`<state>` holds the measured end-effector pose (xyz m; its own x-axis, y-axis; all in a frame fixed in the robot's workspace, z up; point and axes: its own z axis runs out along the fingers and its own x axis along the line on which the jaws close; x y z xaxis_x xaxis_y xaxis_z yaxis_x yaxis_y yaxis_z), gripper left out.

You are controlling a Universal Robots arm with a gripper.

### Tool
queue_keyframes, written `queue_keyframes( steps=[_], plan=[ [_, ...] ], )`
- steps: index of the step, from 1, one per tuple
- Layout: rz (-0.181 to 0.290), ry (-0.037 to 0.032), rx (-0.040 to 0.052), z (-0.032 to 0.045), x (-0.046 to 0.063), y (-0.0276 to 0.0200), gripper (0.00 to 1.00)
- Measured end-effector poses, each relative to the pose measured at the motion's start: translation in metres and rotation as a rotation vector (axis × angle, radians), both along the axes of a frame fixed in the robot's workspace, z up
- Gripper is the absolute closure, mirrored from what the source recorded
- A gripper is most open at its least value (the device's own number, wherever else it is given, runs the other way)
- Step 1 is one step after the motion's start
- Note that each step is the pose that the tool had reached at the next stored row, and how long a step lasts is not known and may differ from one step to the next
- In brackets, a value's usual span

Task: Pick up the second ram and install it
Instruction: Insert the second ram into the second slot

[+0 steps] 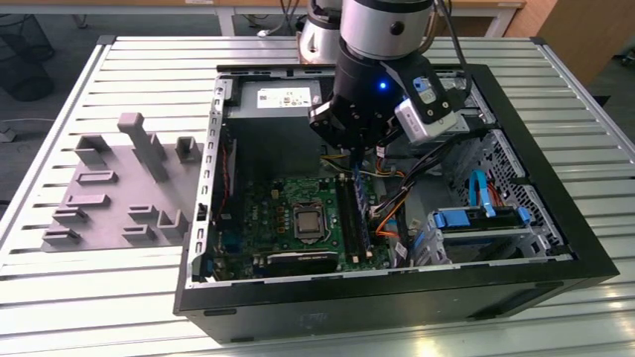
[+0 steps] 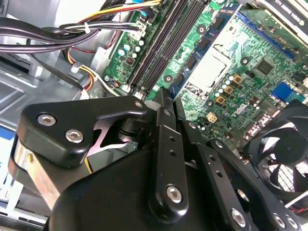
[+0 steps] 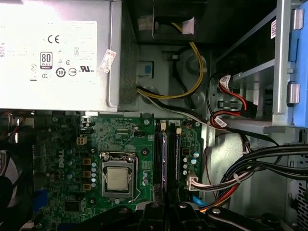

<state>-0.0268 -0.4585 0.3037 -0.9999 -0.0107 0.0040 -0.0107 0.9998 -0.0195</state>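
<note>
On the slatted metal table (image 1: pixel 149 59) lies an open black computer case (image 1: pixel 397 297), its inside facing up, and the silver and black arm (image 1: pixel 382 44) comes down into it from above. Toward the exterior view's left, beside the case, sits a grey holder (image 1: pixel 109 201) with upright blocks and slots. Inside the case, the grey power supply (image 3: pixel 53 53) fills the far end, and the green motherboard (image 1: pixel 273 216) lies just beside it. A drive cage with blue fittings (image 1: pixel 476 219) takes the exterior view's right side. A bundle of black, yellow and red cables (image 3: pixel 250 168) runs between that cage and the board. A black fan (image 2: pixel 284 149) shows in the second wrist view at the board's edge. The processor socket (image 3: pixel 118 178) sits near the middle of the board, next to the long dark memory slots (image 2: pixel 163 43). The gripper (image 2: pixel 162 94) hangs low over one end of those slots with its black fingers drawn nearly together (a narrow gap stays between the tips). The second ram (image 1: pixel 361 219) stands on edge along the slots as a thin blue-green strip, reaching away from the fingertips. I cannot tell whether the tips touch it, nor whether it is fully seated.
</note>
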Motion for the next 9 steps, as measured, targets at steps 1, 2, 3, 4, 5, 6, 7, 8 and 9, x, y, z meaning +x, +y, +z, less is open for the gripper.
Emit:
queue_keyframes(
  steps=[1, 2, 3, 4, 5, 6, 7, 8, 9],
  plan=[
    [0.000, 0.0000, 0.0000, -0.0001, 0.0000, 0.0000, 0.86],
    [0.000, -0.0001, 0.0002, -0.0003, 0.0000, 0.0000, 0.86],
    [0.000, -0.0001, 0.0002, -0.0003, 0.0000, 0.0000, 0.86],
    [0.000, 0.0000, 0.0003, -0.0004, 0.0000, 0.0000, 0.86],
    [0.000, -0.0001, 0.0003, -0.0005, 0.0000, 0.0000, 0.86],
    [0.000, -0.0001, 0.0003, -0.0005, 0.0000, 0.0000, 0.86],
    [0.000, -0.0001, 0.0003, -0.0006, 0.0000, 0.0000, 0.86],
    [0.000, -0.0001, 0.0003, -0.0007, 0.0000, 0.0000, 0.86],
    [0.000, -0.0001, 0.0004, -0.0008, 0.0000, 0.0000, 0.86]
  ],
)
